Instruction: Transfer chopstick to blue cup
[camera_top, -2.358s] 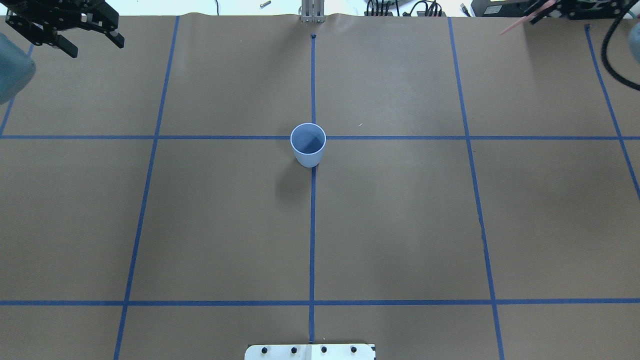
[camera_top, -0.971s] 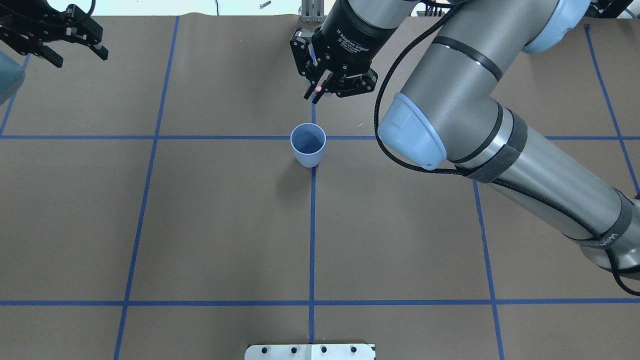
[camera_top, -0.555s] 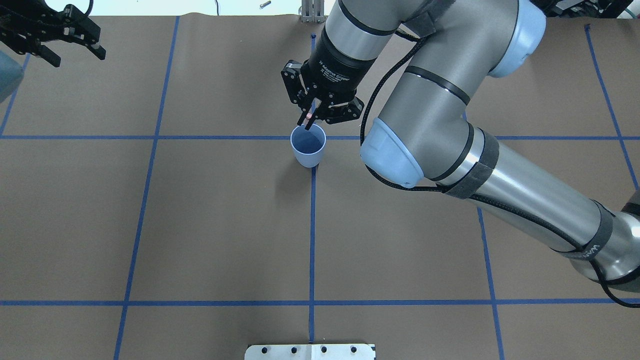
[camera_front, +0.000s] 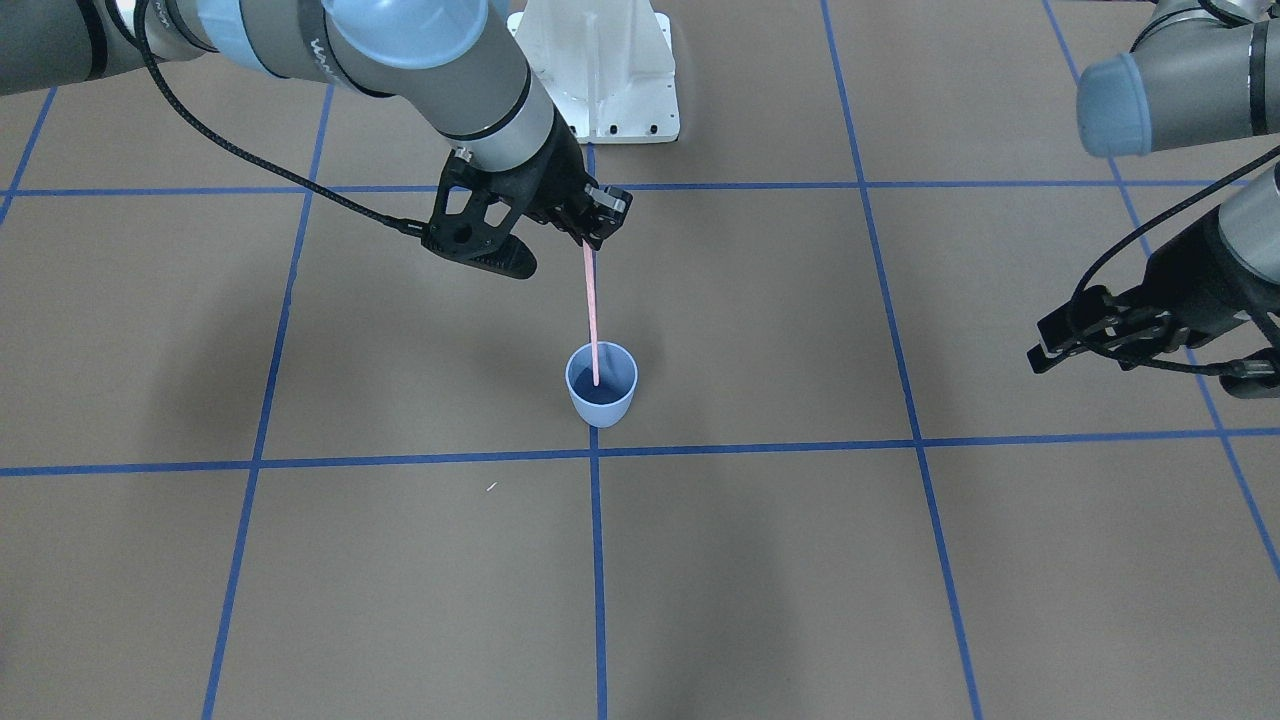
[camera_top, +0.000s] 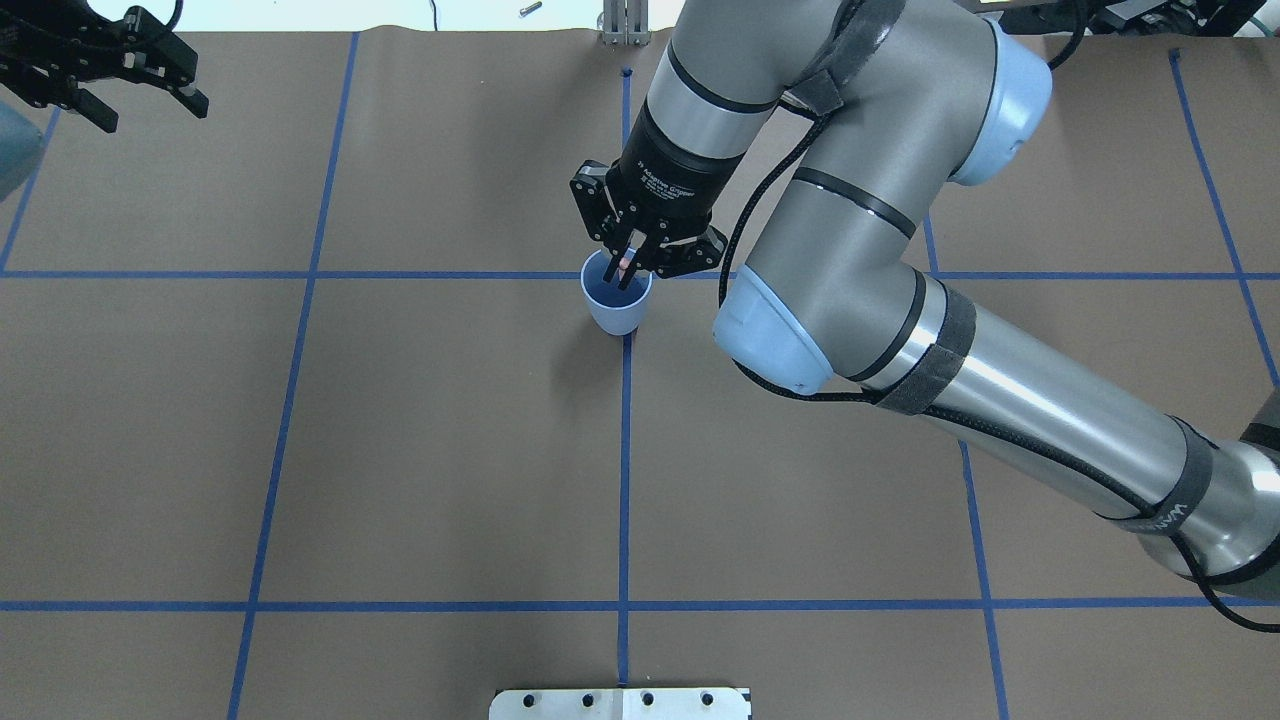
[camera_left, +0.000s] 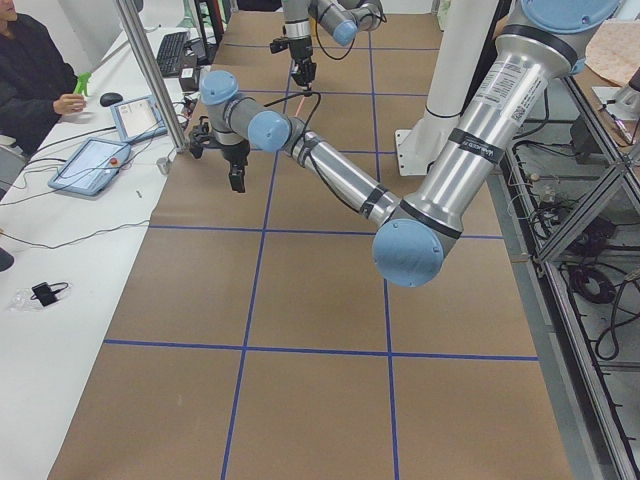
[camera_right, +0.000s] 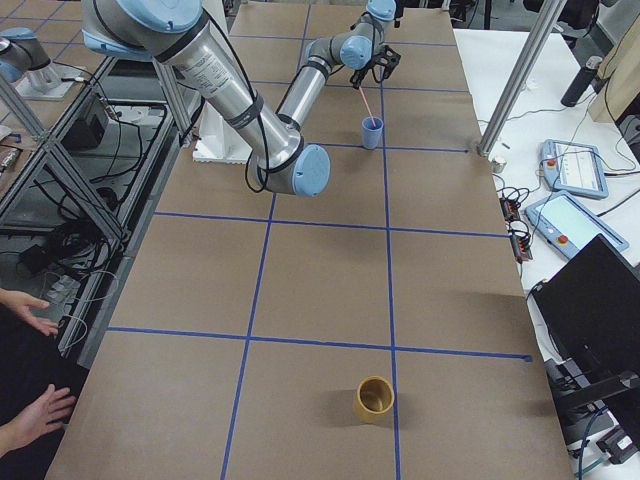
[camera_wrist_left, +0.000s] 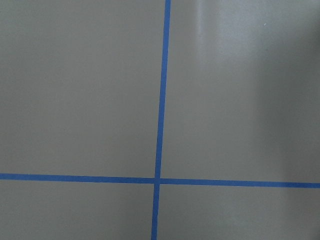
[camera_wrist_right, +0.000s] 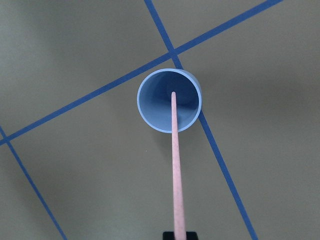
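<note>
The blue cup (camera_front: 601, 395) stands upright at the table's middle, on a crossing of tape lines; it also shows in the overhead view (camera_top: 617, 310) and the right wrist view (camera_wrist_right: 145, 112). My right gripper (camera_front: 588, 240) is shut on the top of the salmon-pink chopstick (camera_front: 592, 310) and holds it nearly upright above the cup. The stick's lower tip is inside the cup's mouth (camera_wrist_right: 173, 97). In the overhead view the right gripper (camera_top: 625, 272) sits over the cup's far rim. My left gripper (camera_top: 150, 105) is open and empty at the far left corner.
Blue tape lines divide the brown paper table cover (camera_top: 400, 450). A tan cup (camera_right: 377, 398) stands far off at the table's right end. The white robot base (camera_front: 600, 70) is at the near edge. Operators and tablets (camera_left: 95, 160) are at the far side.
My right arm has swung in from the far right corner with the chopstick, come over the blue cup and lowered the stick's tip into it. The left gripper has barely moved.
</note>
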